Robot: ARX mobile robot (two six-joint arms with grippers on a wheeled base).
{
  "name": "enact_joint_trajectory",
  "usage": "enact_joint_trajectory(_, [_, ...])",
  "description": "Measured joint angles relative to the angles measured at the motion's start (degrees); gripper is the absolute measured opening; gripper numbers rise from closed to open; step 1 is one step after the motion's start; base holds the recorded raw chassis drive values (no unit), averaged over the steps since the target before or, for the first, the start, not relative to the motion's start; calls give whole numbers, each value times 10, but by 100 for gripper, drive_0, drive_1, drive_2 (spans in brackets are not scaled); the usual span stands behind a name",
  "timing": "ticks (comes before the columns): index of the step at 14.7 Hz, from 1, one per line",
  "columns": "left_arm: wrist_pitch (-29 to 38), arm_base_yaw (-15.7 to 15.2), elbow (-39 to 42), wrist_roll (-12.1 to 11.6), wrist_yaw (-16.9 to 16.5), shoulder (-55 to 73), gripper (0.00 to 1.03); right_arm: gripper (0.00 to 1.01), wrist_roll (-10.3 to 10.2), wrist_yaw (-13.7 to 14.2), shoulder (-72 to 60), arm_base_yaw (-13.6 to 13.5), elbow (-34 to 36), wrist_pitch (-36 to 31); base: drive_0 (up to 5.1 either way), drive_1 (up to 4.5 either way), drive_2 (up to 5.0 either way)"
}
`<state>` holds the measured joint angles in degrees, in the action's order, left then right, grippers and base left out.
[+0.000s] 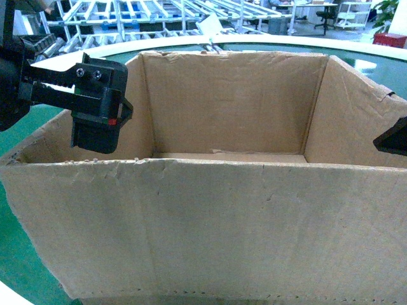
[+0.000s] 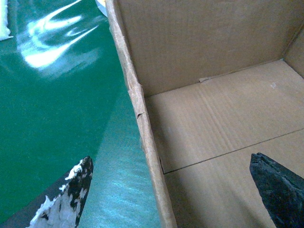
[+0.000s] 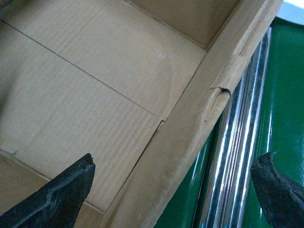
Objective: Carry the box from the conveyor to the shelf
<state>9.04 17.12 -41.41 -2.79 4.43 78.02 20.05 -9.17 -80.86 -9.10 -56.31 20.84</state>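
Box [image 1: 210,235] sits on glossy green conveyor [image 1: 19,267]; metal racks [image 1: 159,16] behind.

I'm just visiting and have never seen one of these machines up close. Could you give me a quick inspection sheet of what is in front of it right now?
Surface: glossy green conveyor with a white rim, under and around the box.
Job's things: brown cardboard box, open top, ragged edges, nothing seen inside.
Clutter: a shiny metal rail beside the box's right wall.
Grippers: left gripper open, its fingers straddling the box's left wall, one outside, one inside. Right gripper open, straddling the right wall the same way.
Cables: nothing seen.
Surroundings: white metal racks, an office chair, a plant and red crate far behind.
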Motion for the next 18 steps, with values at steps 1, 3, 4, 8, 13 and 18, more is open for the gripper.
enact_joint_trajectory(1, [0,0,0,0,1,0,98,98,-1,1,5,1,7,-8,0,0,0])
enact_joint_trajectory(3, [0,0,0,0,1,0,96,98,-1,1,5,1,7,-9,0,0,0])
enact_joint_trajectory(4, [0,0,0,0,1,0,96,98,-1,1,5,1,7,-9,0,0,0])
enact_joint_trajectory(8, [0,0,0,0,1,0,73,98,-1,1,5,1,7,-9,0,0,0])
enact_joint_trajectory(13, [3,0,0,15,5,0,2,32,-10,4,0,-6,15,-8,0,0,0])
enact_joint_trajectory(18, [3,3,-1,28,6,-1,2,5,-39,17,-1,-6,17,-10,0,0,0])
